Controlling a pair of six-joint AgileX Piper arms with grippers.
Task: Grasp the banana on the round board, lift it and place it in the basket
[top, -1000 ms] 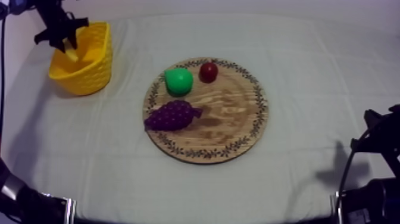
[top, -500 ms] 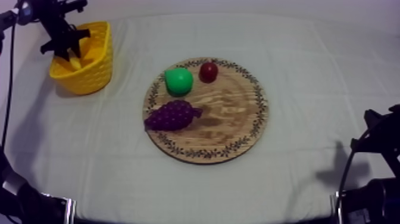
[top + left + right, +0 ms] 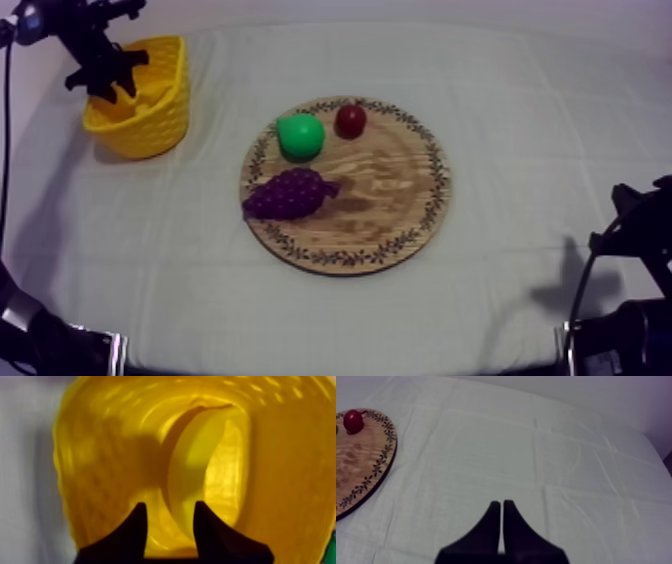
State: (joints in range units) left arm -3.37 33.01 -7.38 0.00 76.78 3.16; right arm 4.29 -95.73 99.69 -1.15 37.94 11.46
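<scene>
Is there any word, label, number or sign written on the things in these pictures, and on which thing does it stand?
There are none to read.
The wooden board carries only a leafy pattern round its rim, no letters.
The yellow basket, the banana in it, the pear, the bunch of grapes, the small red fruit and the cloth bear no text.

The curved yellow banana (image 3: 197,471) lies inside the yellow basket (image 3: 150,125), off the wooden board (image 3: 380,195).
</scene>
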